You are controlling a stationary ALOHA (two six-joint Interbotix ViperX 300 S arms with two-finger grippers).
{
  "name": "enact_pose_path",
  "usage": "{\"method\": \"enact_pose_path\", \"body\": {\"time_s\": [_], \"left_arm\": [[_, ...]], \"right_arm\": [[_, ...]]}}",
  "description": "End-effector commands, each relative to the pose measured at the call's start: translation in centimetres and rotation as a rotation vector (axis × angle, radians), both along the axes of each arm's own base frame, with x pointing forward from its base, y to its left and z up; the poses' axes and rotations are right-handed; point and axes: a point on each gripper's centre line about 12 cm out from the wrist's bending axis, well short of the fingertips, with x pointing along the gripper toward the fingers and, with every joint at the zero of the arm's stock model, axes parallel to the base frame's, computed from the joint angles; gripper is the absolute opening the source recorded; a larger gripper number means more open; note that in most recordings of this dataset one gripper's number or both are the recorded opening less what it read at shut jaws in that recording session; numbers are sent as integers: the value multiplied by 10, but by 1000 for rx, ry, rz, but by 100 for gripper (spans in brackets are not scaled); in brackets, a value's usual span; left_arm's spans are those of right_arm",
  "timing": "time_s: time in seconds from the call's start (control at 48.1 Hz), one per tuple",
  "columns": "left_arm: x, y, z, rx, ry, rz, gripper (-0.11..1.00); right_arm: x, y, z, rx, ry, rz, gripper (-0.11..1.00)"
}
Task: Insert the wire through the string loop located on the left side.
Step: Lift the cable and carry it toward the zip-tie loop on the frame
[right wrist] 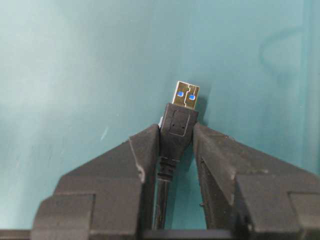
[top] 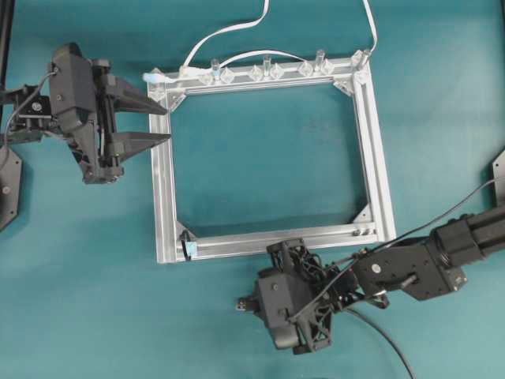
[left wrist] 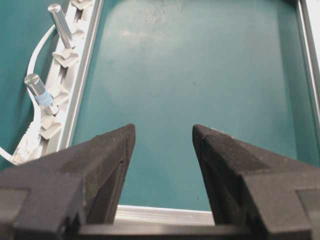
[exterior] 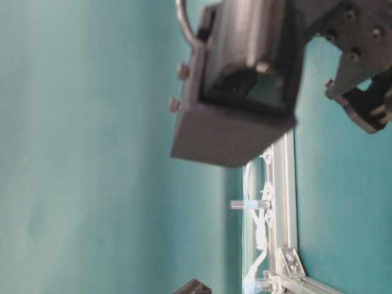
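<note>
The wire's black USB plug (right wrist: 178,125), with its metallic tip pointing away, stands between the pads of my right gripper (right wrist: 176,131), which is shut on it; its thin cable runs back between the fingers. From overhead, that gripper (top: 251,304) is just below the frame's bottom rail, with the plug (top: 241,304) poking out to the left. The string loop (top: 188,248), with its light-blue piece, sits at the bottom left corner of the silver frame (top: 162,197). My left gripper (top: 168,125) hovers open over the frame's left rail, with nothing in it (left wrist: 164,131).
A white flat cable (top: 229,33) runs through clear clips (top: 264,71) along the frame's top rail. Those clips and posts (left wrist: 42,95) show at the left of the left gripper's view. A blurred arm part (exterior: 245,79) fills the upper middle of the table-level view.
</note>
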Motion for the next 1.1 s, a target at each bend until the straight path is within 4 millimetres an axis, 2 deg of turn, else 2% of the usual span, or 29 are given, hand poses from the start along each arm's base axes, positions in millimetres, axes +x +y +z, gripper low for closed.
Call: {"method": "enact_pose_path", "body": {"time_s": [0.0, 0.519, 0.727, 1.08], "left_arm": [[3, 0, 8, 11, -23, -7, 58], [4, -1, 8, 11, -21, -9, 58], [3, 0, 9, 11, -23, -7, 58], [4, -1, 8, 12, -21, -9, 58]], "right_arm": [[-3, 10, 13, -5, -27, 37, 27], [-2, 10, 28, -28, -67, 72, 27], [-2, 4, 46, -33, -89, 66, 27], [2, -19, 77, -71, -120, 37, 26]]}}
